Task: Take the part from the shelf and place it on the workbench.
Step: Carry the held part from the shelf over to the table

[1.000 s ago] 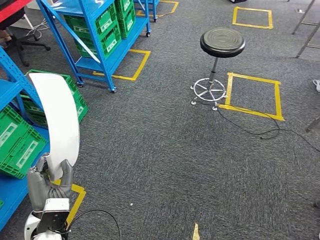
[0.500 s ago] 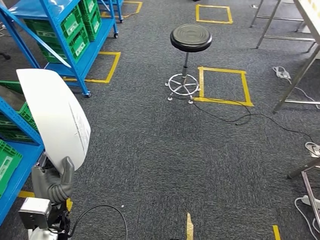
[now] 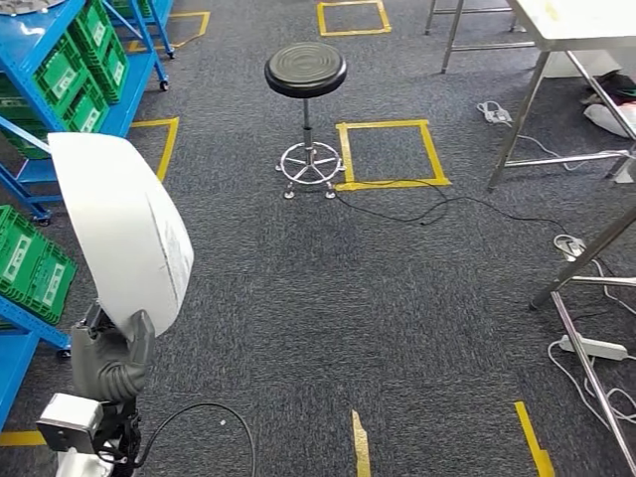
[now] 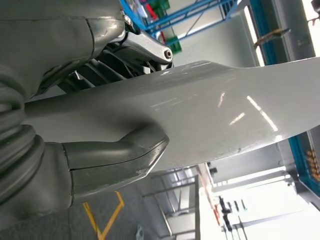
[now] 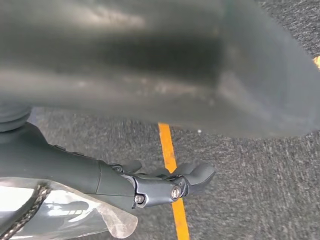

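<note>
My left hand [image 3: 111, 360] grips the lower end of a large white curved part [image 3: 120, 229] and holds it upright at the lower left of the head view. In the left wrist view the thick thumb [image 4: 117, 160] presses on the part's [image 4: 211, 110] pale glossy face. The blue shelf [image 3: 45, 60] with green crates stands at the far left. A white-topped workbench [image 3: 569, 20] on metal legs is at the upper right. My right hand [image 5: 158, 185] hangs over the carpet with its fingers stretched out and nothing in them.
A black round stool [image 3: 305, 70] stands ahead at centre, beside a yellow tape square [image 3: 390, 154]. Black cables [image 3: 450, 209] trail over the grey carpet. More metal table legs [image 3: 585, 258] and a power strip [image 3: 592, 348] sit at the right.
The whole view has swung to the right: shelf and stool slid left and the workbench came into sight. The part stays in my left hand.
</note>
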Tool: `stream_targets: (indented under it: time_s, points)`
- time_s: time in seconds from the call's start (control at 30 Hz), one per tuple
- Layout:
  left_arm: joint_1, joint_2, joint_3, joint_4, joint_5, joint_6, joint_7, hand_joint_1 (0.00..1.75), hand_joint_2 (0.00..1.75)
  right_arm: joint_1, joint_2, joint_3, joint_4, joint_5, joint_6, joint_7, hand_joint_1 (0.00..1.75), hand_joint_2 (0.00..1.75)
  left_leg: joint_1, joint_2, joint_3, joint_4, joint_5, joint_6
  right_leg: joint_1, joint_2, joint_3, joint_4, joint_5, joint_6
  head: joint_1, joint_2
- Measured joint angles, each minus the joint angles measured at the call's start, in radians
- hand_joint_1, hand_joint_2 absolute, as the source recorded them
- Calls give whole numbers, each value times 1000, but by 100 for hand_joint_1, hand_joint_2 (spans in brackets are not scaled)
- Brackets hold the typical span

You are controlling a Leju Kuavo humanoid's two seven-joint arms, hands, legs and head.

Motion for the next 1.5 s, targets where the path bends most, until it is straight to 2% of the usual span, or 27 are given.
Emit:
stream_targets:
  time_s: [0.03,0.07,0.13,0.2,0.27,0.3,0.37,0.43,0.5,0.53,0.57,0.63,0.7,0.77,0.8,0.87,0.93,1.0,1.03,1.1,1.17,1.23,1.27,1.3,1.37,1.43,1.5]
  points:
    - [2,2,0,1,1,-3,-1,175,175,0,0,-1,0,2,4,-2,0,0,0,-4,9,-20,25,2,0,14,0,1,0,0,0,0]
    - [3,3,0,2,2,-5,-2,175,175,1,0,-2,1,4,7,-3,0,0,1,-13,32,-75,63,5,0,28,0,3,0,0,0,0]
    - [4,7,0,2,3,-6,-2,175,175,0,0,-3,2,5,10,-4,0,0,4,-60,85,-201,125,11,1,53,-4,10,0,3,0,0]
    - [5,9,0,2,4,-6,-3,175,175,0,0,-3,3,6,11,-5,0,0,6,-94,105,-262,136,15,0,72,-19,15,4,14,1,0]
    - [7,10,1,3,4,-7,-3,175,175,2,0,-3,4,6,11,-6,0,0,5,-79,105,-274,135,23,-4,89,-34,16,10,28,1,0]
    - [7,10,1,3,4,-7,-3,175,175,3,0,-4,4,7,11,-6,0,0,6,-67,105,-278,138,29,-4,80,-42,22,7,33,2,0]
    - [7,10,2,3,4,-8,-4,175,175,3,-1,-5,5,7,11,-6,0,0,7,-38,108,-286,144,40,-1,33,-74,79,-30,39,5,0]
    - [10,10,3,3,4,-8,-4,175,175,1,-1,-5,5,7,11,-7,0,0,3,-8,107,-287,143,44,0,-12,-132,204,-92,44,8,0]
    - [12,10,4,3,4,-8,-4,175,175,2,0,-6,6,8,12,-7,0,0,-1,23,106,-287,142,46,-1,-26,-171,293,-120,48,7,0]
    - [12,10,4,3,4,-9,-4,175,175,2,-1,-6,7,8,12,-7,0,0,-2,36,106,-286,142,46,-2,-29,-164,286,-109,48,8,0]
    - [11,10,4,3,4,-10,-4,175,175,2,-1,-7,7,8,14,-7,0,0,-3,49,107,-286,142,45,-1,-35,-135,239,-81,46,8,0]
    - [12,10,5,3,4,-16,-6,175,175,2,-1,-8,8,10,18,-4,0,0,-6,70,111,-285,139,42,5,-79,-48,93,-28,38,8,0]
    - [13,10,5,3,1,-23,-7,175,175,2,0,-8,8,11,21,3,0,0,-10,87,114,-283,136,34,13,-113,1,10,-12,28,6,0]
    - [14,10,6,3,-4,-29,-9,175,175,5,0,-8,8,11,24,15,0,0,-10,104,117,-284,135,25,16,-99,1,4,-11,19,6,0]
    - [13,10,6,3,-8,-32,-10,175,175,8,0,-7,8,11,25,21,0,0,-9,102,118,-281,130,19,14,-88,1,1,-7,15,6,0]
    - [12,10,6,3,-12,-37,-12,175,175,12,0,-4,9,11,28,27,0,0,-5,58,103,-234,93,9,8,-67,5,-6,1,5,2,0]
    - [12,11,6,3,-14,-41,-14,175,175,12,1,1,9,11,32,27,0,0,-1,11,53,-116,28,3,6,-44,3,-7,4,-1,-2,0]
    - [11,12,6,3,-16,-45,-13,175,175,13,1,5,9,12,37,20,0,0,1,1,8,-17,-2,1,6,-16,1,-6,6,-2,-2,0]
    - [8,12,6,3,-16,-47,-13,175,175,13,1,6,9,13,39,15,0,0,1,0,5,-12,10,1,7,-2,1,-4,6,-2,-2,0]
    - [1,12,6,3,-17,-51,-13,175,175,14,1,7,9,14,43,9,0,0,3,-15,48,-110,81,3,6,26,2,1,6,-1,-2,0]
    - [-9,12,6,3,-18,-52,-13,175,175,13,1,7,9,15,48,5,0,0,8,-55,98,-225,127,7,8,50,-5,10,5,6,-2,0]
    - [-14,12,4,5,-21,-54,-13,175,175,14,1,7,8,17,54,1,0,0,7,-73,111,-264,130,13,7,70,-18,16,8,18,-1,0]
    - [-16,12,3,6,-22,-55,-13,175,175,15,0,7,8,19,56,0,0,0,7,-65,110,-269,131,17,4,80,-25,17,11,24,-1,0]
    - [-19,12,1,7,-22,-58,-13,175,175,16,0,7,8,21,58,-2,0,0,6,-54,109,-270,134,22,2,80,-32,18,11,29,-1,0]
    - [-31,13,-3,9,-22,-67,-14,175,175,16,0,6,8,29,62,-6,0,0,8,-31,109,-278,140,35,3,42,-56,56,-15,37,3,0]
    - [-40,14,-4,13,-22,-81,-14,175,175,15,-1,6,8,38,66,-12,0,0,7,-7,108,-281,142,41,4,-9,-113,170,-75,44,7,0]
    - [-44,16,-3,19,-23,-95,-14,175,175,15,-1,6,8,49,68,-18,0,0,5,21,106,-280,141,43,3,-25,-166,284,-115,49,7,0]
